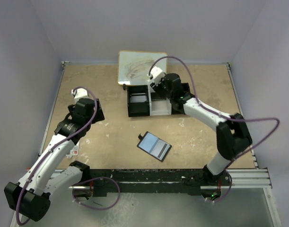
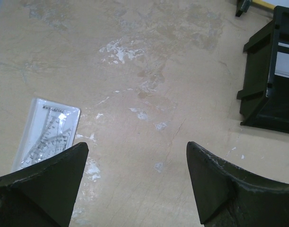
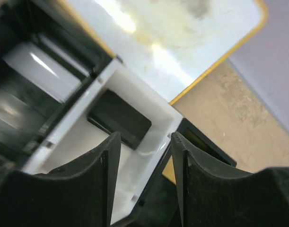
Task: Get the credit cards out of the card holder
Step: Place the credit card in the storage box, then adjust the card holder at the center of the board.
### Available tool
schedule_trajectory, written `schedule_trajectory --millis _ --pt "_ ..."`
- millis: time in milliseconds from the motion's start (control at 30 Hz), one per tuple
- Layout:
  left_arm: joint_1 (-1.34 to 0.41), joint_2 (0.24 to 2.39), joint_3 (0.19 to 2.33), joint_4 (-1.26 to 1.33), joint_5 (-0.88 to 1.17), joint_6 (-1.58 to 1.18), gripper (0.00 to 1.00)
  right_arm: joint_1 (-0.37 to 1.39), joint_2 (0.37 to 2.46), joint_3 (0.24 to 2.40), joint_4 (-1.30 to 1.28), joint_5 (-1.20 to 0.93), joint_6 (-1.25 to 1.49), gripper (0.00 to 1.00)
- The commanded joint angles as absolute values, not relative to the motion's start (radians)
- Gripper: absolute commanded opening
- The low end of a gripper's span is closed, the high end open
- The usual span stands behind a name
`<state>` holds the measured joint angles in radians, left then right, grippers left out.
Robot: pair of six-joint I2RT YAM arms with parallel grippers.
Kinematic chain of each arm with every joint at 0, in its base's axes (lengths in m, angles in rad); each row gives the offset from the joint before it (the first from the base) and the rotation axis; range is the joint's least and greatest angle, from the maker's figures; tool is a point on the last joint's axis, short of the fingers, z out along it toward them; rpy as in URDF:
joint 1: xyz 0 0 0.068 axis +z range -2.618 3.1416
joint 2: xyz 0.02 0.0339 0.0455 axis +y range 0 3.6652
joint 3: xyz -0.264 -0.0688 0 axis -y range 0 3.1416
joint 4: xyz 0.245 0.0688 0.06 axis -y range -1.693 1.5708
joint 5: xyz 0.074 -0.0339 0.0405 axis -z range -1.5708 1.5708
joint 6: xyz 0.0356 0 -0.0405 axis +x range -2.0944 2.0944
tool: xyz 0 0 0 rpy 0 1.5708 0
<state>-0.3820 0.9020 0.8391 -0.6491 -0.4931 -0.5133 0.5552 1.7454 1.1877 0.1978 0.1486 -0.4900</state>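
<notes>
The card holder [image 1: 154, 145] lies open on the table's middle, its shiny grey-blue inside facing up, and neither gripper touches it. My right gripper [image 1: 154, 86] [image 3: 145, 137] hovers over the white compartment of the black-and-white tray [image 1: 132, 112], jaws apart with nothing between them. A black card [image 3: 119, 118] lies flat in that compartment just beyond the fingertips. My left gripper [image 1: 98, 112] [image 2: 137, 146] stands wide open over bare table, far left of the card holder. A clear plastic case of rulers lies on the table by its left finger.
A whiteboard with a yellow rim [image 1: 142, 66] [image 3: 182, 38] lies behind the tray. The tray's left black compartment holds a pale card [image 3: 45, 71]. The tray's corner [image 2: 269, 85] shows at the right of the left wrist view. Purple walls close in the table.
</notes>
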Motion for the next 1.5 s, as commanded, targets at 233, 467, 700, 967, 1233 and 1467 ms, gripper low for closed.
schedule_trajectory --millis 233,467,700,967,1233,1467 --pt "-0.384 0.833 0.817 -0.546 -0.282 -0.471 0.82 0.560 1.378 0.856 -0.080 -0.079 0.428 0.51" --pt "-0.385 0.835 0.690 -0.397 0.091 -0.675 0.82 0.572 1.287 0.660 -0.042 -0.204 0.503 0.56" --pt "-0.508 0.749 0.517 -0.292 0.120 -0.839 0.82 0.591 1.272 0.588 -0.065 -0.233 0.551 0.57" --pt "-0.722 0.749 0.448 -0.257 -0.011 -0.950 0.82 0.769 1.378 0.572 -0.031 -0.158 0.662 0.57" --pt "-0.783 0.738 0.372 -0.246 -0.054 -1.015 0.82 0.943 1.396 0.561 -0.012 -0.064 0.853 0.57" --pt "-0.847 0.768 0.320 -0.187 -0.087 -1.089 0.80 0.999 1.348 0.550 0.002 -0.055 0.913 0.57"
